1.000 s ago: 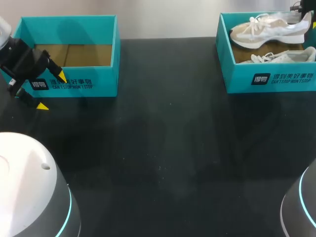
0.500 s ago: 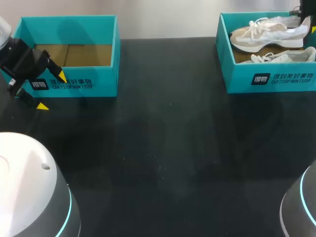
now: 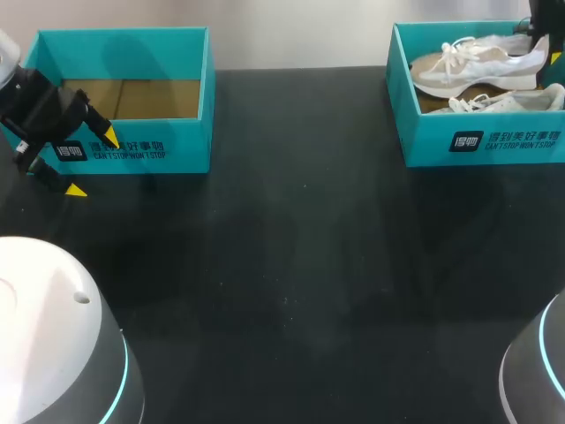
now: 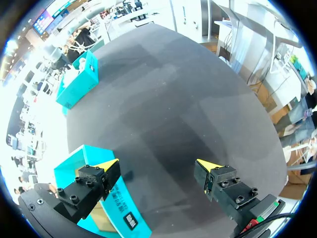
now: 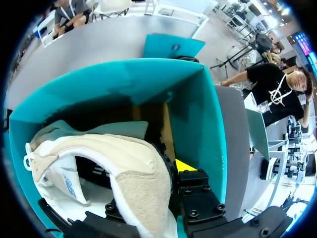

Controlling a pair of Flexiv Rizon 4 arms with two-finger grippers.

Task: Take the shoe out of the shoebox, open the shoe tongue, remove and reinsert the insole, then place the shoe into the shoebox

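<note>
In the head view, a teal shoebox (image 3: 477, 141) at the back right holds two white and beige shoes. My right gripper (image 3: 544, 35) is shut on the heel of the upper shoe (image 3: 472, 66), which hangs just above the second shoe (image 3: 508, 102). In the right wrist view, that heel (image 5: 133, 168) fills the gap of the right gripper (image 5: 163, 171); one yellow fingertip (image 5: 185, 165) shows beside the box wall (image 5: 198, 114), the other is hidden. My left gripper (image 3: 88, 163) stands open with nothing in it, in front of the other teal box (image 3: 124, 155).
The left teal box (image 4: 74, 171) has only its cardboard floor inside and sits right beside the left gripper (image 4: 157, 166). The dark tabletop (image 3: 291, 265) stretches between the two boxes. The shoe-filled box (image 4: 79, 79) shows far across the table in the left wrist view.
The right gripper has moved down with the shoe's heel; the shoe now lies flatter over the box. The left arm has not moved.
</note>
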